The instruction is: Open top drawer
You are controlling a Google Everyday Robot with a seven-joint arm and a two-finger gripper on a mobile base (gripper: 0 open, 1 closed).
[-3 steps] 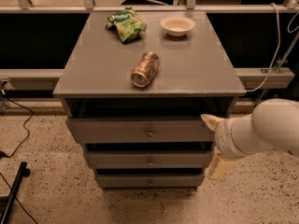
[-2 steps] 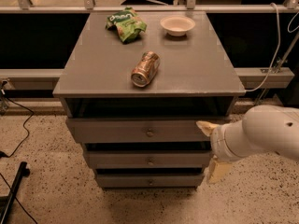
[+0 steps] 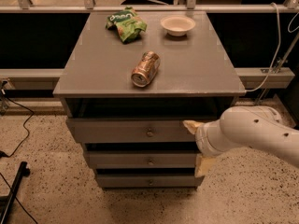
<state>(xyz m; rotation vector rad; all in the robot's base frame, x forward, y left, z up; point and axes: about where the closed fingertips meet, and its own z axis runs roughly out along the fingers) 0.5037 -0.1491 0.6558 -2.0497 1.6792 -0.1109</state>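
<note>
The top drawer (image 3: pixel 117 130) is the widest grey front of the cabinet, with a small round metal knob (image 3: pixel 150 133) at its centre. A dark gap shows between it and the cabinet top. My gripper (image 3: pixel 197 145) is at the right end of the drawer fronts, to the right of the knob and apart from it. Its two pale fingers are spread wide: the upper fingertip (image 3: pixel 191 125) lies against the top drawer front, the lower one (image 3: pixel 202 165) by the middle drawer. It holds nothing.
On the grey cabinet top (image 3: pixel 196 73) lie a tipped can (image 3: pixel 145 69), a green chip bag (image 3: pixel 125 23) and a white bowl (image 3: pixel 177 24). Two narrower drawers (image 3: pixel 140 160) sit below. Cables hang at right (image 3: pixel 275 55); a black stand leg (image 3: pixel 14 190) is on the floor at left.
My arm and gripper have moved left along the drawer fronts, closer to the top drawer's knob. The drawers and the items on top have not moved.
</note>
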